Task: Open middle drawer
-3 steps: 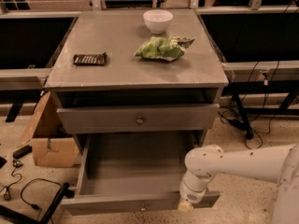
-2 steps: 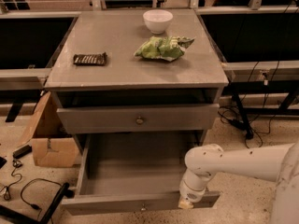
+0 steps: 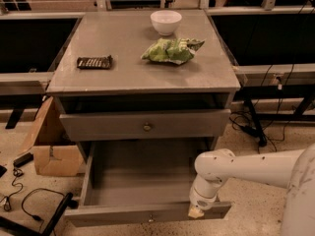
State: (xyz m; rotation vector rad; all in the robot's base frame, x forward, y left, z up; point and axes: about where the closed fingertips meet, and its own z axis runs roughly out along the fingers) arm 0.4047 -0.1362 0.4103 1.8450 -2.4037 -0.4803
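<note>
The middle drawer (image 3: pixel 123 214) is pulled far out of the grey cabinet (image 3: pixel 123 80). Its empty inside (image 3: pixel 142 176) shows from above, and its small knob (image 3: pixel 150 219) sits on the front near the bottom edge of the camera view. The uppermost drawer (image 3: pixel 98 127), with a brass knob (image 3: pixel 146 127), stands slightly out, with a dark gap above it. The lowest drawer is hidden under the open one. My gripper (image 3: pixel 196 212) is at the end of the white arm (image 3: pixel 246 168), pointing down at the right end of the open drawer's front edge.
On the cabinet top are a white bowl (image 3: pixel 166 21), a green chip bag (image 3: pixel 170 50) and a dark snack bar (image 3: pixel 94 62). A cardboard box (image 3: pixel 54 154), cables (image 3: pixel 29 200) and a black bar (image 3: pixel 54 215) lie on the floor to the left. More cables (image 3: pixel 251 122) lie to the right.
</note>
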